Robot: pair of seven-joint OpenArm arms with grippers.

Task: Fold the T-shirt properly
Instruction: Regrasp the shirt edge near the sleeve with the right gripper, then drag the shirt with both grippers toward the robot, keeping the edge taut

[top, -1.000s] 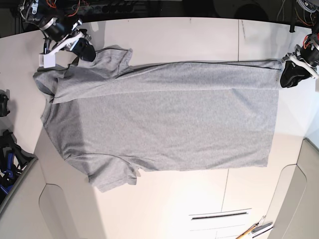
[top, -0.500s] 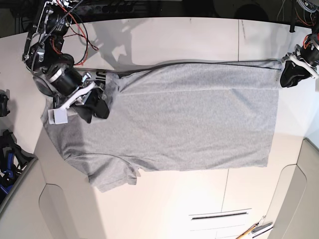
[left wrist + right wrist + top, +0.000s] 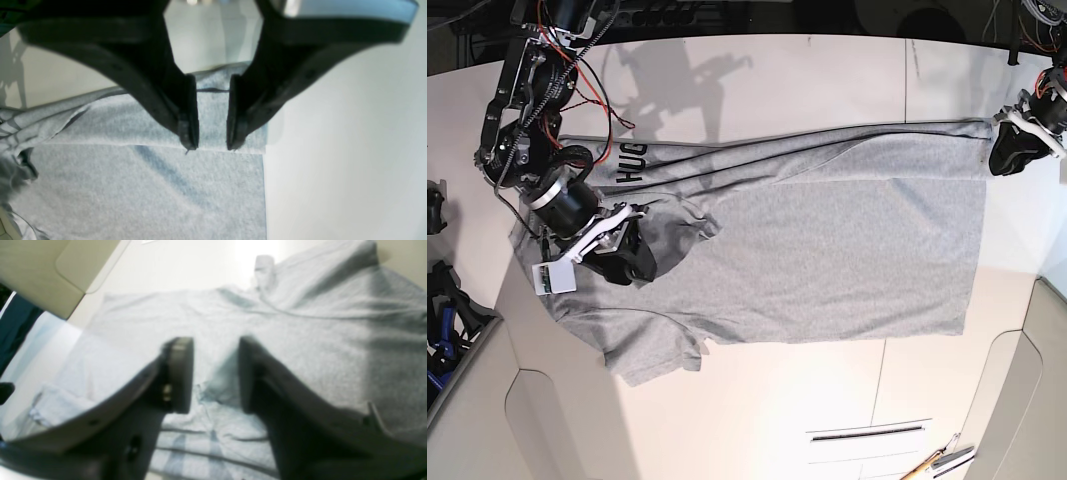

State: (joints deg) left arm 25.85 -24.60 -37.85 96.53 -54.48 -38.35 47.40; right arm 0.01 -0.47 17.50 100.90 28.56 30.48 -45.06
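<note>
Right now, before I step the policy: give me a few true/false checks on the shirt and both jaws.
1. The shirt lies fully unfolded. False: one long edge is folded over onto the body.
2. Dark lettering shows on the folded strip near the right arm. True.
3. The right jaws are shut. False: they stand apart, high over the shirt's shoulder end.
4. The left jaws hover over a hem corner, above the folded edge. True.
</note>
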